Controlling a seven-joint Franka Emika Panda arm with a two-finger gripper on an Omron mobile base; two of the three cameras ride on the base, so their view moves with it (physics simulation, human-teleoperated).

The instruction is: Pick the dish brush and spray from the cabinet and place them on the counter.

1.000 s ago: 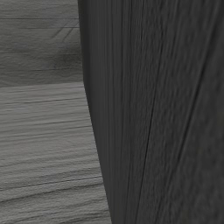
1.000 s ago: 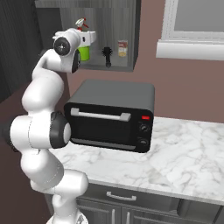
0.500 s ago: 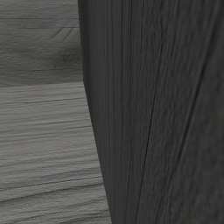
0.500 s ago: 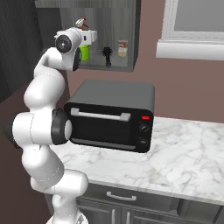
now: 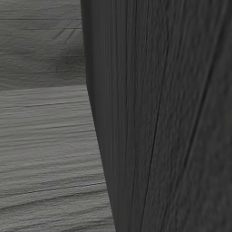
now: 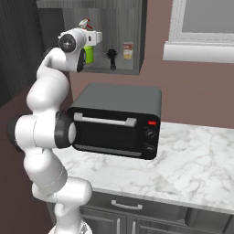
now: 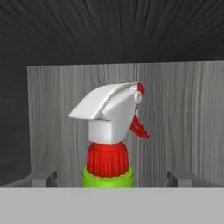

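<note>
The gripper (image 7: 111, 178) stands fully open and holds nothing, its fingertips (image 7: 43, 178) either side of the spray (image 7: 109, 142) (upright in the cabinet (image 6: 132, 27)). Over the last second the hand has edged closer; a grasp looks near. The dish brush (image 6: 112, 58) waits to its right.

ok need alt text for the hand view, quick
A spray bottle with a white trigger head, red collar and green body stands close ahead inside a grey wood cabinet. The open tool has one fingertip at each side of the bottle, not touching it.
</note>
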